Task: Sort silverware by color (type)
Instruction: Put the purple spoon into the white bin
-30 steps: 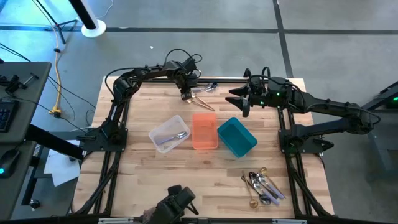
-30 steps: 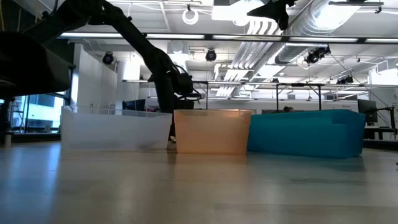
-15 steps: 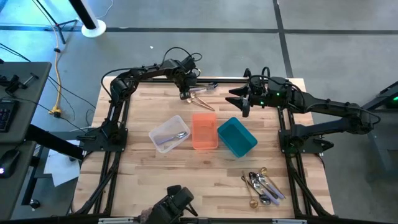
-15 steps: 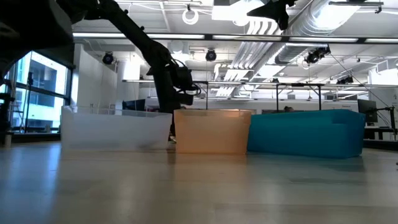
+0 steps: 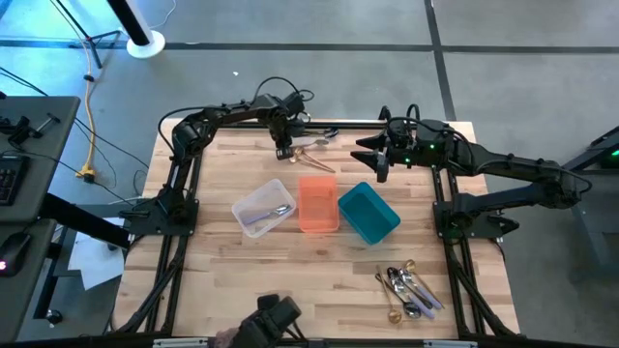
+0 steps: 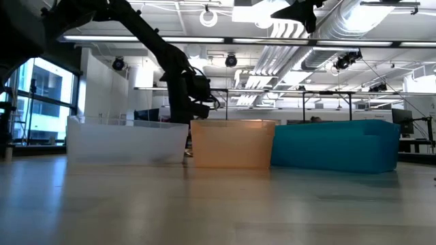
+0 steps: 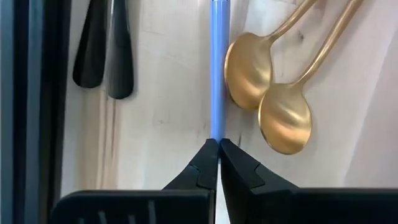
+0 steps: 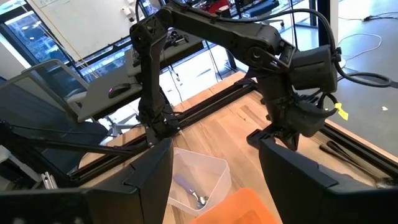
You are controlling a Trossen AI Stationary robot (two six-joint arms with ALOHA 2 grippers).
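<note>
Left gripper (image 7: pixel 218 144) is now clamping down on the blue handle (image 7: pixel 216 68) beside gold spoons (image 7: pixel 267 87); lifting straight avoids dragging them.

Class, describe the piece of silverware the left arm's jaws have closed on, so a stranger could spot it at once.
Start at the wooden table's far edge, behind the orange bin, where the left gripper is. Its shut jaws pinch a blue-looking handle lying beside two gold spoons. It is the only blue-tinted piece; its neighbours are gold or black.
</note>
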